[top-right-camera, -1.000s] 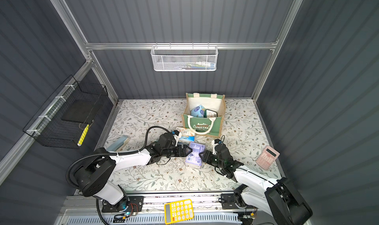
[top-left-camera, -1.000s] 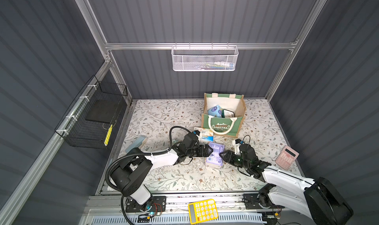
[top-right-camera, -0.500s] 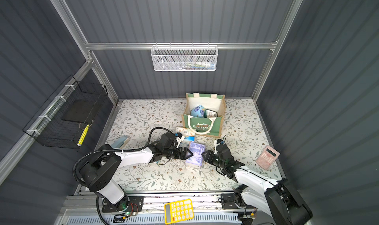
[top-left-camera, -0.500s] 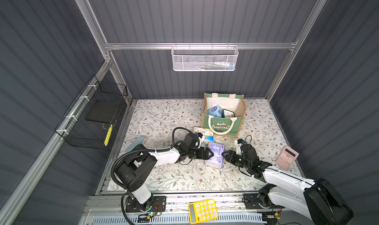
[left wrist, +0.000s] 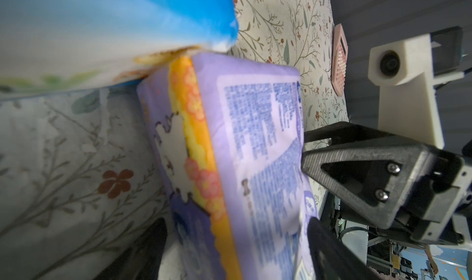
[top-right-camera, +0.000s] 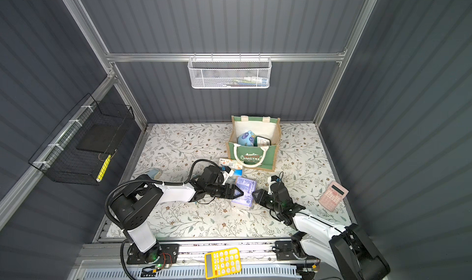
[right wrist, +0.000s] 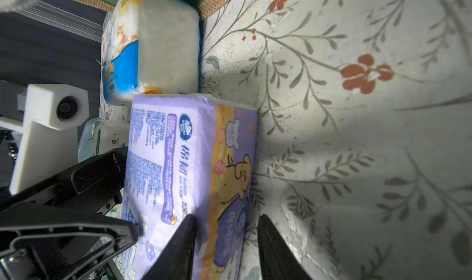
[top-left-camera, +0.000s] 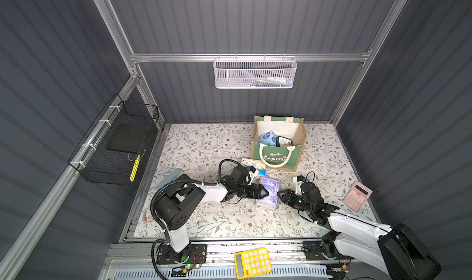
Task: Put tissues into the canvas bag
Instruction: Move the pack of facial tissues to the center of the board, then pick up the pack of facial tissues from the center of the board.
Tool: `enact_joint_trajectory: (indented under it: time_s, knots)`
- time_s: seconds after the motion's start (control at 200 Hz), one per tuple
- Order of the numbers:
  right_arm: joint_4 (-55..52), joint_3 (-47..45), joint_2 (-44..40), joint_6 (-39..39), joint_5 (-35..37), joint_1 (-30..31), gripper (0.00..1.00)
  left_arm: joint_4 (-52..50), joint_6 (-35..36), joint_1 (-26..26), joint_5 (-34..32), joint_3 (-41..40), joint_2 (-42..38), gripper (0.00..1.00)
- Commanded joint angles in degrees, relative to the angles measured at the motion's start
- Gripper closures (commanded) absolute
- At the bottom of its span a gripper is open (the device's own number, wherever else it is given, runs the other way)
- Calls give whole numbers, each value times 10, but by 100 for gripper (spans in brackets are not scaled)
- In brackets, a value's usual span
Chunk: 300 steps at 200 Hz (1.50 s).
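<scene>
A lavender tissue pack [top-left-camera: 270, 189] lies flat on the floral mat between both grippers. My right gripper [right wrist: 226, 220] is shut on its near edge [right wrist: 178, 151], one finger on the printed top and one at mat level. From the opposite side my left gripper [left wrist: 235, 230] stands open, its fingers wide around the pack's end [left wrist: 255, 138]. A white-blue-orange pack [top-left-camera: 252, 164] lies in front of the canvas bag [top-left-camera: 277, 162]. Inside the bag are a light blue pack [top-left-camera: 267, 138] and a dark green one [top-left-camera: 284, 141].
A pink calculator [top-left-camera: 357, 195] lies at the mat's right edge, a yellow calculator [top-left-camera: 252, 262] on the front rail. A pale pack [top-left-camera: 173, 175] sits behind the left arm. A white mesh basket [top-left-camera: 255, 73] hangs on the back wall, a black wire basket [top-left-camera: 115, 146] on the left wall.
My left gripper has slid right until its fingers reach round the lavender pack's end. The right gripper's jaws have narrowed onto the pack's other edge. The pack has stayed in place.
</scene>
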Motion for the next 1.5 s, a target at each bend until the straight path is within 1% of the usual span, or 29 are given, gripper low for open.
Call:
enact_joint_trajectory:
  time_s: [0.0, 0.335, 0.525, 0.595, 0.791, 0.956, 1.121, 1.176, 1.251, 1.391, 1.496]
  knots:
    - [1, -10, 2, 2, -2, -2, 58, 32, -21, -3, 28, 4, 21, 15]
    - [16, -15, 3, 4, 1, -2, 58, 135, -80, -4, 59, -19, 42, 22]
    - [25, -15, 9, 3, -8, -2, 58, 223, -129, -5, 72, -31, 57, 31]
    - [25, -17, 4, 3, -5, -2, 57, 253, -147, -5, 71, -37, 59, 34]
    - [7, -16, -28, -4, 8, -1, 53, 267, -155, -5, 63, -45, 44, 42]
    - [-25, -12, -73, -22, 18, -3, 41, 253, -147, -5, 56, -43, 32, 47]
    - [-74, -13, -147, -42, 55, -3, 19, 246, -142, -6, 49, -40, 27, 53]
    - [-90, -14, -177, -48, 66, -3, 10, 246, -143, -5, 46, -39, 26, 54]
    - [-113, -15, -216, -58, 79, -3, 2, 244, -141, -6, 43, -38, 21, 55]
    - [-137, -13, -274, -80, 84, -4, 1, 207, -120, -14, 29, -28, -2, 55]
    - [-140, -8, -299, -93, 79, -3, 1, 163, -99, -21, 10, -20, -29, 56]
